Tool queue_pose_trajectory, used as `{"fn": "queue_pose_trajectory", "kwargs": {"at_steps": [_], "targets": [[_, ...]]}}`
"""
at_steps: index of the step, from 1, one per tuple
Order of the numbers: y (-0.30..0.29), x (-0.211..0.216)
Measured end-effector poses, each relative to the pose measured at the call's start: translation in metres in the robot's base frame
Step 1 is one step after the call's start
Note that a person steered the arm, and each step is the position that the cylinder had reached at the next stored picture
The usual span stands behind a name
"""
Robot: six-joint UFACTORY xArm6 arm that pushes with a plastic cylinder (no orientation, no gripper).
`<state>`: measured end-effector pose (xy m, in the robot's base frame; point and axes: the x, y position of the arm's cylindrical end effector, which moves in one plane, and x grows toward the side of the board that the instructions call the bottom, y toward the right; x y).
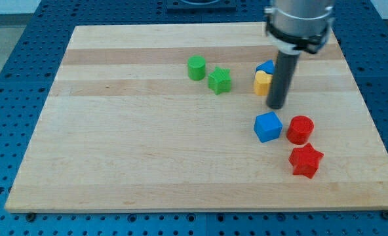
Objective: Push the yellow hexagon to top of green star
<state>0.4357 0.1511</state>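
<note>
The yellow hexagon (263, 83) lies on the wooden board right of centre, with a blue block (266, 67) touching it on its upper side; the rod hides part of both. The green star (219, 80) lies to the hexagon's left, apart from it. My tip (276, 107) rests on the board just right of and slightly below the yellow hexagon, close to it or touching it. The rod rises from there to the arm's silver wrist (299, 23) at the view's top.
A green cylinder (196, 67) sits just up-left of the green star. A blue cube (267, 126), a red cylinder (300, 130) and a red star (305, 160) lie below my tip. The wooden board (115, 151) ends at a blue perforated table (10, 78).
</note>
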Motion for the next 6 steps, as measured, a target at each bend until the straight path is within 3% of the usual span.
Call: {"fn": "queue_pose_trajectory", "kwargs": {"at_steps": [1, 3, 6], "targets": [[0.037, 0.004], [0.046, 0.088], [0.004, 0.086]]}}
